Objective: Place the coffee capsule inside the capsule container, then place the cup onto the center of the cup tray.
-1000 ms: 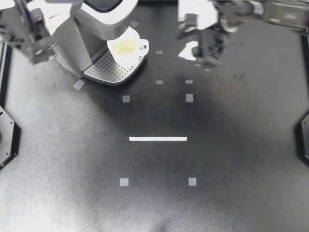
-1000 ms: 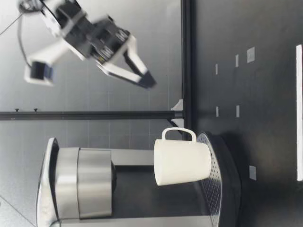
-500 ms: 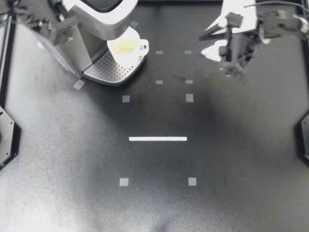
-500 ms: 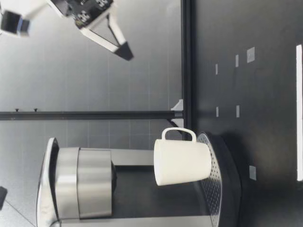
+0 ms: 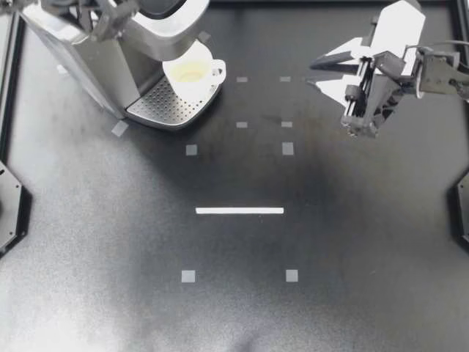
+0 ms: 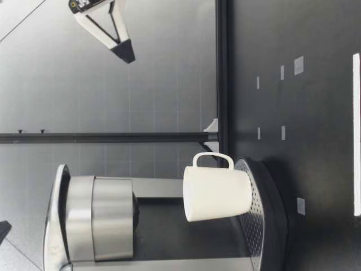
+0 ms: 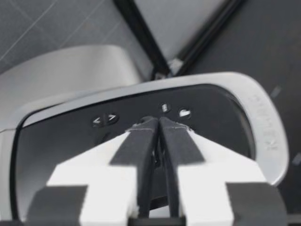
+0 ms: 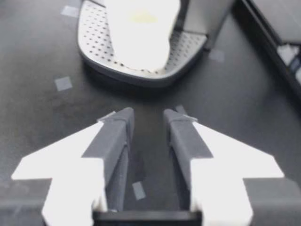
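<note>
A white tape strip lies mid-table with small grey squares around it. Farther off, at about 2 o'clock, my right gripper hangs above the table; its fingers stand a moderate gap apart and hold nothing; it is aimed toward 9 o'clock, at the cup. The cup stands at about 11 o'clock on the perforated tray; it is upright, long axis vertical, mouth up, handle pointing to 3 o'clock; above it is the overhanging head of the coffee machine. My left gripper is over the machine's top panel; its fingers are closed to a thin slit, with nothing seen between them. Since a second ago the right gripper has drawn back toward 3 o'clock; the left arm has swung from the machine's 9 o'clock side to above its top; the cup has not moved.
</note>
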